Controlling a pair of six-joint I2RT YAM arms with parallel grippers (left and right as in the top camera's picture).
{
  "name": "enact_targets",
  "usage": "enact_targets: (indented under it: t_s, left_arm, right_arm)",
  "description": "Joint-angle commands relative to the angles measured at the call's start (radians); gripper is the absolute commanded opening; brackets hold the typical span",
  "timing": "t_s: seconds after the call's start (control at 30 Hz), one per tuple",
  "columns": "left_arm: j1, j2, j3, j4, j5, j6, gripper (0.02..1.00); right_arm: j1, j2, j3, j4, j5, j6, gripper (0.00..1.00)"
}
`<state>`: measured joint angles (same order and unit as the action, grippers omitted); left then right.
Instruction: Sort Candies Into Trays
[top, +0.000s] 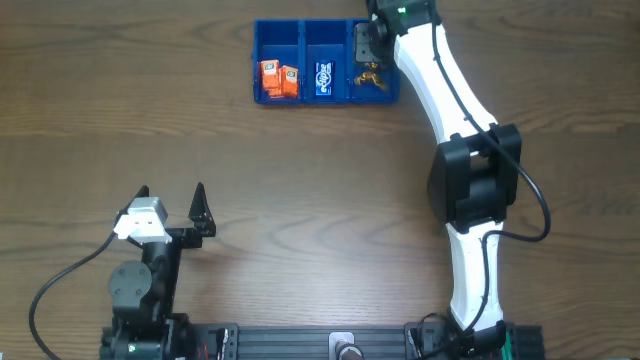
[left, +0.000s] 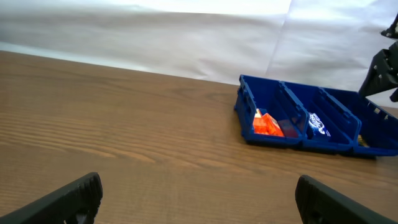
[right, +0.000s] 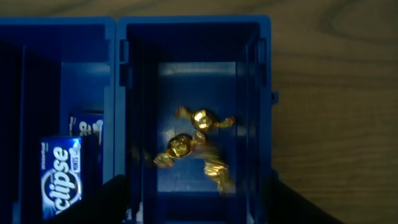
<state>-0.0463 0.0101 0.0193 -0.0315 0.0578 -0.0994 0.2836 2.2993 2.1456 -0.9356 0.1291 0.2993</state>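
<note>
Gold candies (right: 196, 140) are kept in the blue tray's (top: 256, 60) end compartment at the table's far edge, under the spread right gripper (right: 198, 200). Orange candies (left: 267, 124) and blue packets (left: 317, 124) are half hidden by walls. The left gripper (top: 171, 190) is spread too.

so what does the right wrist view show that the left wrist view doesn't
Only right wrist: gold candies in full view in one end bin of the tray, seen from above. Only left wrist: orange candies in the other end bin, and a white backdrop. Both: the tray, the blue packet in its middle bin, the wood table.
</note>
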Motion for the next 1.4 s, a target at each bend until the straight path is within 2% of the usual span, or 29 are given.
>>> enact_targets:
  t_s: [0.03, 0.3, 0.37, 0.5, 0.63, 0.8, 0.9, 1.0, 1.17, 1.27, 1.4]
  left_arm:
    - [0.005, -0.006, -0.014, -0.043, 0.007, 0.014, 0.996]
    - [0.005, -0.006, -0.014, -0.043, 0.007, 0.014, 0.996]
    - [0.005, -0.006, -0.014, -0.043, 0.007, 0.014, 0.998]
    - [0.005, -0.006, -0.014, -0.043, 0.007, 0.014, 0.998]
    - [0.005, -0.006, -0.014, -0.043, 0.007, 0.014, 0.998]
    - [0.005, -0.006, -0.014, -0.043, 0.007, 0.014, 0.998]
    - [0.005, -0.006, -0.014, -0.043, 0.007, 0.014, 0.998]
    - [0.005, -0.006, -0.014, -0.043, 0.007, 0.014, 0.998]
    - [0.005, -0.006, -0.014, -0.043, 0.007, 0.014, 0.998]
    - [0.005, -0.006, -0.014, -0.043, 0.007, 0.014, 0.998]
    - [0.005, -0.006, -0.014, -0.043, 0.007, 0.014, 0.998]
  right_arm:
    - [-0.002, -0.003, 0.019, 0.005, 0.008, -0.016, 0.998]
    - [-0.05, -0.141, 0.007, -0.108, 0.029, -0.032, 0.998]
    - [-0.05, -0.23, -0.024, -0.116, 0.063, -0.071, 0.998]
    - [-0.056, -0.392, -0.109, -0.116, 0.158, -0.084, 0.998]
    - [-0.084, -0.567, -0.258, -0.092, 0.166, -0.119, 0.998]
    - [-0.101, -0.839, -0.578, 0.052, 0.166, -0.126, 0.998]
    - [-0.17, -1.025, -0.802, 0.143, 0.154, -0.126, 0.998]
    - [-0.232, -1.184, -0.979, 0.211, 0.097, -0.126, 0.998]
    - [-0.285, -1.45, -1.278, 0.374, 0.09, -0.127, 0.998]
    - [-0.301, -1.621, -1.518, 0.559, 0.078, -0.18, 0.998]
    - [-0.302, -1.758, -1.72, 0.727, 0.035, -0.182, 0.998]
